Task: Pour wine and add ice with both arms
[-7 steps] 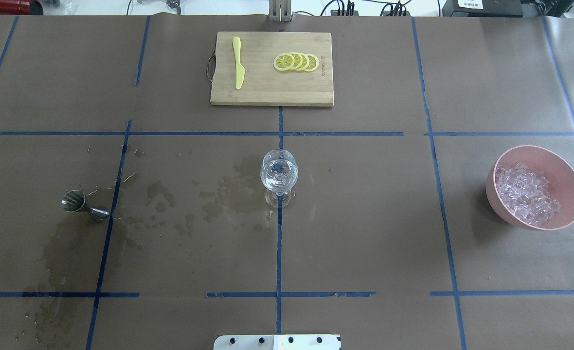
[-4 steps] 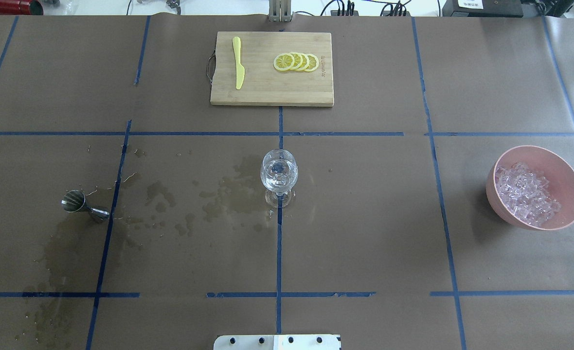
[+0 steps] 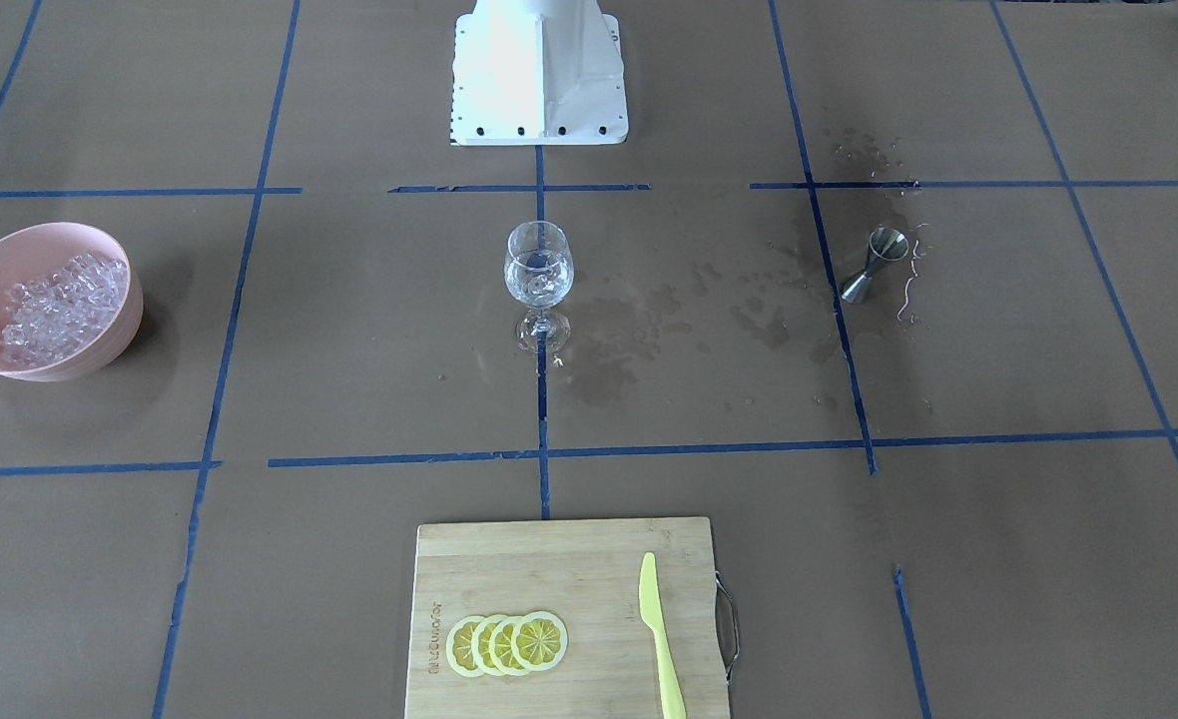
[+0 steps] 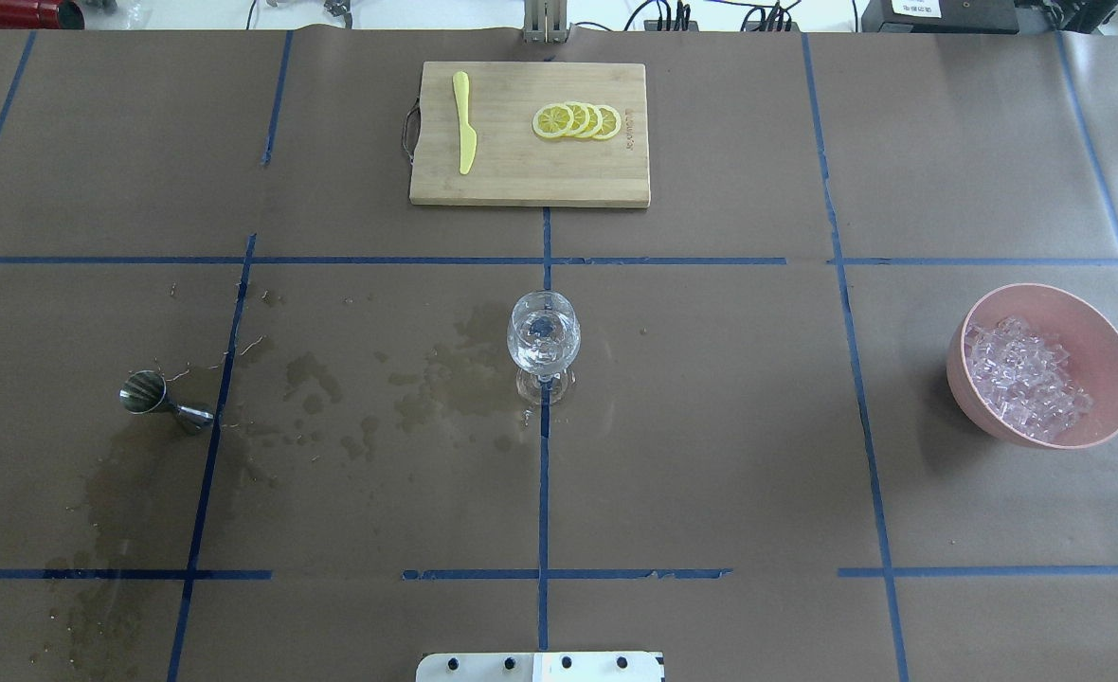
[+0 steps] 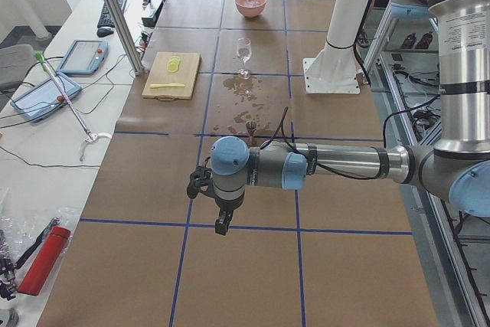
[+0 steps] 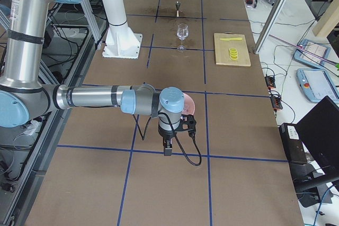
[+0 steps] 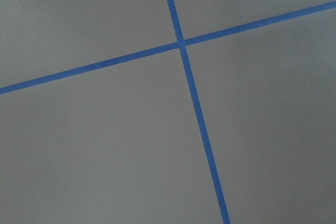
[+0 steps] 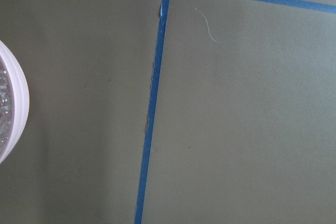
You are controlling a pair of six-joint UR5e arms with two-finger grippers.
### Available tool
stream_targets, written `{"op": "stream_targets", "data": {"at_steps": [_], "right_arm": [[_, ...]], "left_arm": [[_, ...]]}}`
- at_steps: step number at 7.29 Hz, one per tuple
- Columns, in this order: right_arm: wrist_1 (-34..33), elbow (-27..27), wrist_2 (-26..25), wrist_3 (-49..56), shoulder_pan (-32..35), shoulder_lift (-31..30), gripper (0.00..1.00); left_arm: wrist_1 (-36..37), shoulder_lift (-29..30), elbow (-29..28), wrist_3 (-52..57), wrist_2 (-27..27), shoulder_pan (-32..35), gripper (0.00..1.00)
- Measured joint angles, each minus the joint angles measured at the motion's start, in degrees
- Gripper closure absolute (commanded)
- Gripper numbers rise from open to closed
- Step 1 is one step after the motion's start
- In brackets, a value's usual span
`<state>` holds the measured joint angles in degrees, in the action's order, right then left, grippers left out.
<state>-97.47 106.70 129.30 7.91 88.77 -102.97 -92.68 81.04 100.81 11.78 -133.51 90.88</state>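
Note:
A clear stemmed wine glass (image 4: 543, 341) stands at the table's middle with clear contents in its bowl; it also shows in the front view (image 3: 538, 270). A pink bowl (image 4: 1094, 313) at the right holds many small clear ice cubes (image 4: 1023, 374). A steel jigger (image 4: 156, 398) stands at the left among wet stains. Neither arm shows in the overhead view. My left gripper (image 5: 221, 223) hangs over bare paper at the far left end. My right gripper (image 6: 167, 150) hangs just beyond the bowl at the far right end. I cannot tell whether either is open or shut.
A bamboo cutting board (image 4: 529, 185) lies at the far side with lemon slices (image 4: 578, 120) and a yellow knife (image 4: 464, 118). The white robot base (image 3: 539, 70) stands at the near edge. The bowl's rim (image 8: 18, 103) shows in the right wrist view.

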Motion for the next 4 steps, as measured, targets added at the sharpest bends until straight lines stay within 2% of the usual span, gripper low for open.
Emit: {"op": "stream_targets", "data": {"at_steps": [4], "right_arm": [[0.0,-0.1,0.8,0.0,0.0,0.0,0.0]], "left_arm": [[0.0,0.0,-0.1,0.0,0.0,0.0,0.0]]}}
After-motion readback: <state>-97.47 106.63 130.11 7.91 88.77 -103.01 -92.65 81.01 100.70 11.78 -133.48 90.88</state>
